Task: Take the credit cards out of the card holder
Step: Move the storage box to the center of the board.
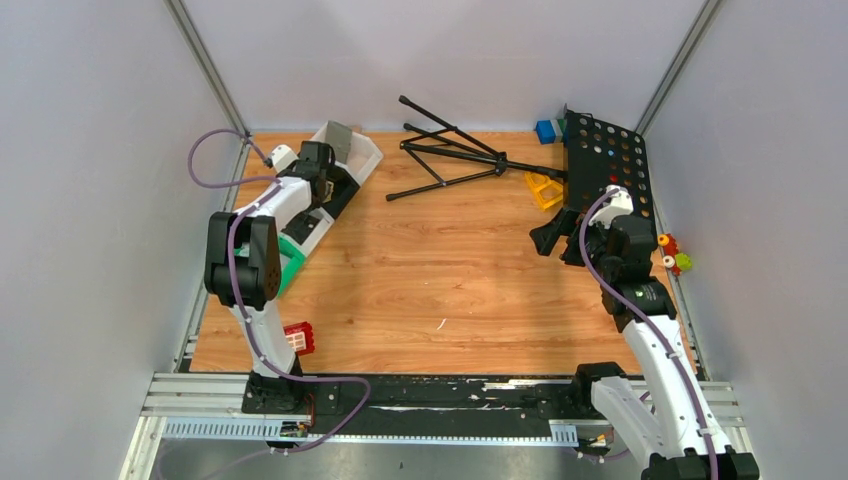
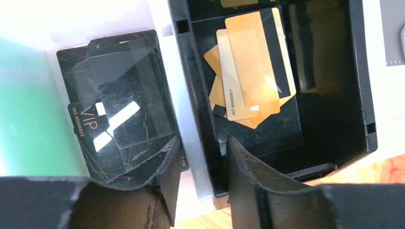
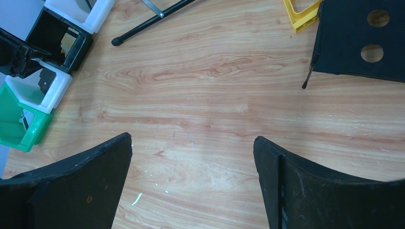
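Observation:
Several gold credit cards (image 2: 248,67) lie fanned in the black tray (image 2: 358,95). Black credit cards (image 2: 119,105) lie stacked in the white tray (image 2: 184,105) beside it. The grey card holder (image 1: 341,141) rests on the far white tray; only its edge (image 2: 394,33) shows in the left wrist view. My left gripper (image 2: 203,143) hangs low over the trays, its jaws partly closed and astride the two walls where the white and black trays meet, with a gap at the left finger and no card between them. My right gripper (image 3: 192,143) hovers open over bare wood, holding nothing.
A green tray (image 1: 290,262) ends the tray row nearest me. A red block (image 1: 299,338) lies near the left arm's base. A black tripod (image 1: 450,150), a black perforated board (image 1: 610,160), a yellow piece (image 1: 543,188) and a blue block (image 1: 545,130) lie at the back.

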### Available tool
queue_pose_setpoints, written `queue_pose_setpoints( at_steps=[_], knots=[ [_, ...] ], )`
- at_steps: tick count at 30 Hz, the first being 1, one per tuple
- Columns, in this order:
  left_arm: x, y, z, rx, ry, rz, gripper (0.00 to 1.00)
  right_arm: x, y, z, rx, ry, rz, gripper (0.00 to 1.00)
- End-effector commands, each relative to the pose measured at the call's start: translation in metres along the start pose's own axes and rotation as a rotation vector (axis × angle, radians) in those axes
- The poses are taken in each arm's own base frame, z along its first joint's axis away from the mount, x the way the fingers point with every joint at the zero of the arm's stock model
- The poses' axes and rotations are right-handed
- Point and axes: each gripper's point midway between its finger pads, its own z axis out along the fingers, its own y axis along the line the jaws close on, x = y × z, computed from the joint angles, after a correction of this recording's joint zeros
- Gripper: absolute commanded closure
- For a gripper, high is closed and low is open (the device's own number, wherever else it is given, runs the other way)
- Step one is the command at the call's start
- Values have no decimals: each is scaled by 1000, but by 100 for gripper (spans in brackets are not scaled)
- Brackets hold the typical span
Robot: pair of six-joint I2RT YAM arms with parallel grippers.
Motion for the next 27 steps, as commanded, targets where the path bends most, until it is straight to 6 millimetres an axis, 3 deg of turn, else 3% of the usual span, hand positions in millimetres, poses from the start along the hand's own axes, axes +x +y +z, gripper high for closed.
queue_pose_setpoints(
  at_steps=[1,3,7,11,19,24,27],
  knots=[
    [-12,17,1,-39,-35,4,65,-16,11,-4,-43,-58,-25,2],
    [-14,24,-4,-41,-45,17,80,-16,11,-6,-47,-60,-24,3],
    [-26,41,-21,-42,-85,23,97,-16,13,-7,-53,-62,-24,3],
    [-36,50,-42,-11,-100,42,100,-16,16,-8,-66,-59,-17,3],
    [-25,54,-74,123,-40,107,100,-14,21,-11,-91,-53,-4,3],
    [-24,32,-104,336,-9,240,100,-11,26,-13,-123,-43,-5,3],
    [-12,15,-126,496,55,293,100,-8,37,-14,-190,-24,-16,3]
  ],
)
